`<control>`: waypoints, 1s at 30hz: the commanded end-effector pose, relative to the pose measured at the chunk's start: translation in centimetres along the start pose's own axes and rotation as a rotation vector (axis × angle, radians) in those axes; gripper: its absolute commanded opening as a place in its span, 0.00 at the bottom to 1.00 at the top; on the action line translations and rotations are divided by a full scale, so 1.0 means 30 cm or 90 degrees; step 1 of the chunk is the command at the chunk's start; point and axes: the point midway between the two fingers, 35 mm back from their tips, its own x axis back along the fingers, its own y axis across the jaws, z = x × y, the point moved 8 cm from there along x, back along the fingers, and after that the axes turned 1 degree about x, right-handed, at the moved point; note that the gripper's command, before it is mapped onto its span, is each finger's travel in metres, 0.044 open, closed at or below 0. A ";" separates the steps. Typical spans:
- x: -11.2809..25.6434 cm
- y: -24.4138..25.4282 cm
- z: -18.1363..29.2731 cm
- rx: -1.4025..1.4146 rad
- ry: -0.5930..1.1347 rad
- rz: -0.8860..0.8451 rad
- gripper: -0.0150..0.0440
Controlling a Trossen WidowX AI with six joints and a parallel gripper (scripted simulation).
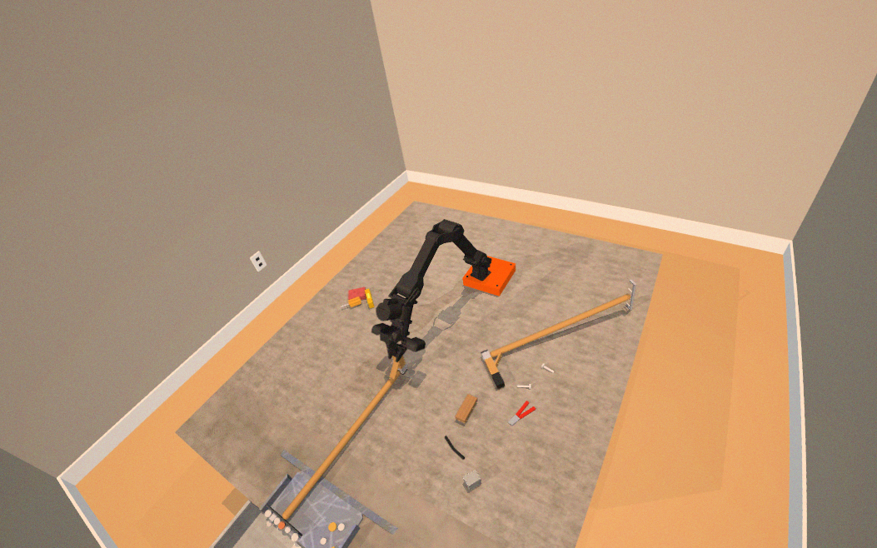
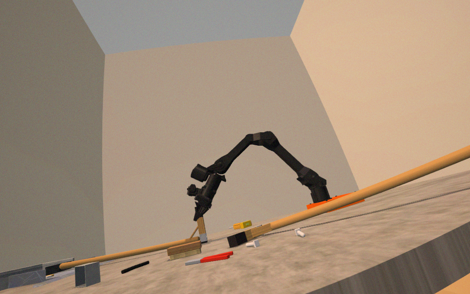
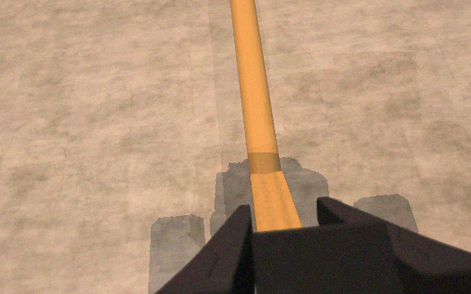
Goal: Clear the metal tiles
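Observation:
My gripper (image 1: 396,356) (image 2: 197,218) (image 3: 283,211) is shut on the upright wooden grip of the long scraper. The scraper's pole (image 1: 353,435) (image 2: 131,252) (image 3: 257,90) runs low from the grip to the plate. Its black blade (image 1: 291,529) (image 2: 52,269) is at the plate's far edge, beside the catch box (image 1: 241,525). A row of pale tiles and one orange tile (image 1: 281,525) lies along the blade's box side. On the near side of the blade, an orange tile (image 1: 331,525) and a few pale ones lie on the bluish steel plate (image 1: 353,520). The frame's bottom edge cuts off plate and box.
A second long-poled tool (image 1: 564,325) (image 2: 393,184) with a hooked head lies to the right. Also on the table are a brown block (image 1: 466,408) (image 2: 184,249), a black strip (image 1: 454,447) (image 2: 135,266), a grey block (image 1: 471,480) (image 2: 87,274), red-handled pliers (image 1: 529,412) (image 2: 216,258), and white bolts.

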 end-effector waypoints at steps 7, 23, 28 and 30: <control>-0.025 0.005 -0.050 -0.001 -0.010 0.002 0.25; -0.026 0.005 -0.034 0.000 -0.004 0.000 0.25; -0.023 0.005 -0.034 0.000 -0.006 0.001 0.25; -0.017 0.005 -0.030 0.000 -0.006 0.001 0.25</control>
